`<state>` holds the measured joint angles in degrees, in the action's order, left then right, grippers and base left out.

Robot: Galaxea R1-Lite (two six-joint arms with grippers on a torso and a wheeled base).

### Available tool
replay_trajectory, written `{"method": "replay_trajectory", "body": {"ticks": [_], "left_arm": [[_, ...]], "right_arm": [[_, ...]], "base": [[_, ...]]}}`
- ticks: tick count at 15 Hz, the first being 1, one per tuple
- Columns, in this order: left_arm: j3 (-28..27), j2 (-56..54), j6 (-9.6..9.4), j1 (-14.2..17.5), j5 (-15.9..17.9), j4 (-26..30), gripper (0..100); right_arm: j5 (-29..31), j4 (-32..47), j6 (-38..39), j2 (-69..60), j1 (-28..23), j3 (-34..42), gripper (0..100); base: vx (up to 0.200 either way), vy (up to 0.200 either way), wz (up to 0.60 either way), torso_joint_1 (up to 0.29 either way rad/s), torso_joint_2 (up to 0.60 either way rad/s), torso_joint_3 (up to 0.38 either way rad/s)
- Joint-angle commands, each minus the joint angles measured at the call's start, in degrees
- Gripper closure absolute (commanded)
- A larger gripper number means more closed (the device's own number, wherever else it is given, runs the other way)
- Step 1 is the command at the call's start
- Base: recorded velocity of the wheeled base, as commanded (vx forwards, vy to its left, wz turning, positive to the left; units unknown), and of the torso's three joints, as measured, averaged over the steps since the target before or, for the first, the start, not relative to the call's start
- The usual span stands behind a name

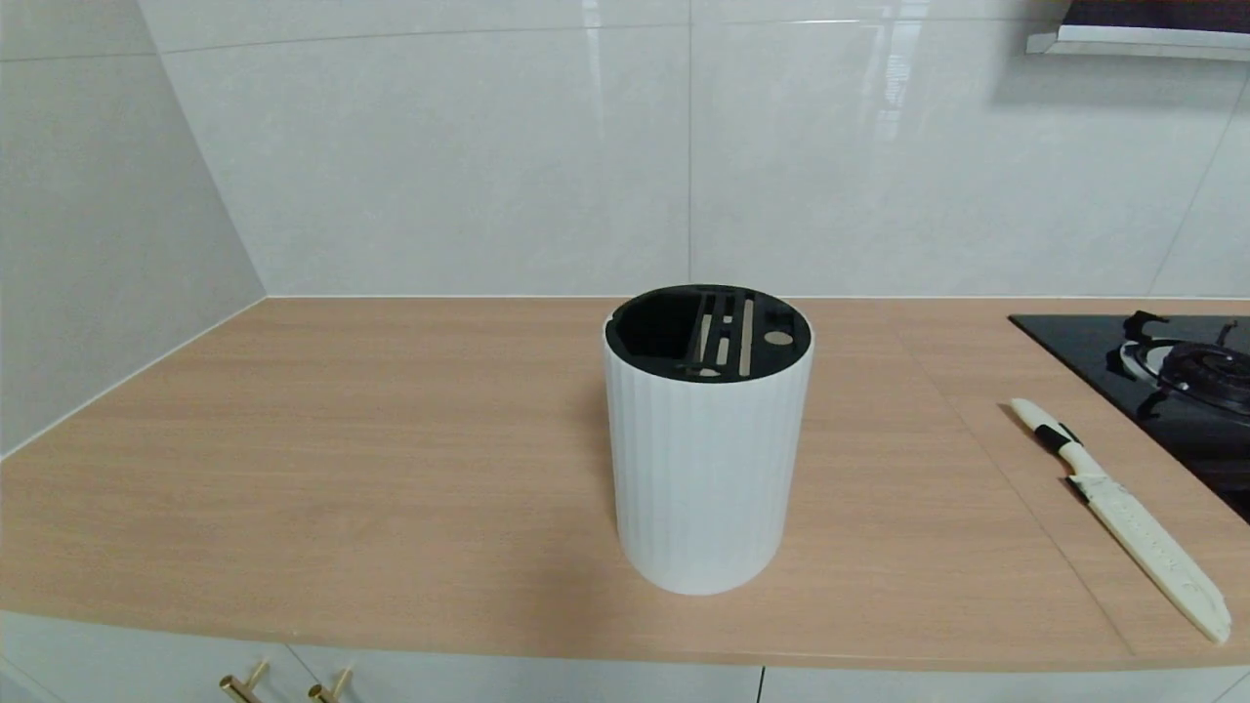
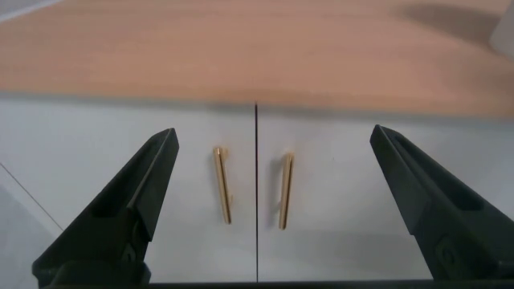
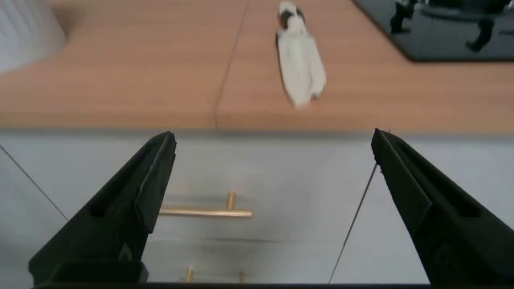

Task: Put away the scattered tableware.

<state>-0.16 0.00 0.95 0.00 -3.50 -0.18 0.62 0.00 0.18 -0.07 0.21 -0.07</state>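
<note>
A white ribbed cylindrical holder (image 1: 705, 459) with a black slotted top stands mid-counter; its edge shows in the right wrist view (image 3: 28, 32). A cream knife (image 1: 1123, 513) with a black band on the handle lies flat at the counter's right, blade toward the front edge, also seen in the right wrist view (image 3: 299, 56). My left gripper (image 2: 273, 160) is open, low in front of the cabinet doors. My right gripper (image 3: 273, 164) is open too, below the counter edge, with the knife beyond it. Nothing is held.
A black gas hob (image 1: 1172, 381) sits at the far right, close to the knife. Tiled walls close the back and left. Cabinet doors with gold handles (image 2: 253, 189) lie below the wooden counter (image 1: 342, 439).
</note>
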Motion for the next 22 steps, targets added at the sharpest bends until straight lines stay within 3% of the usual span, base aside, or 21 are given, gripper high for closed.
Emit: {"method": "replay_trajectory", "body": {"ticks": [1, 15, 19, 22], "left_arm": [[-0.02, 0.00, 0.02, 0.00, -0.02, 0.01, 0], [-0.02, 0.00, 0.02, 0.00, -0.02, 0.01, 0], [-0.02, 0.00, 0.02, 0.00, -0.02, -0.08, 0], [-0.02, 0.00, 0.02, 0.00, -0.02, 0.01, 0]], "right_arm": [[-0.01, 0.00, -0.01, 0.07, 0.06, 0.07, 0], [-0.01, -0.09, -0.09, 0.07, 0.06, 0.07, 0], [-0.09, 0.00, -0.09, 0.07, 0.06, 0.07, 0], [-0.18, 0.00, -0.09, 0.07, 0.06, 0.07, 0]], "base": [[0.000, 0.000, 0.00, 0.203, -0.50, -0.300], [0.000, 0.000, 0.00, 0.236, -0.54, -0.304], [0.000, 0.000, 0.00, 0.024, -0.05, -0.028], [0.000, 0.000, -0.60, 0.004, 0.00, 0.002]]}}
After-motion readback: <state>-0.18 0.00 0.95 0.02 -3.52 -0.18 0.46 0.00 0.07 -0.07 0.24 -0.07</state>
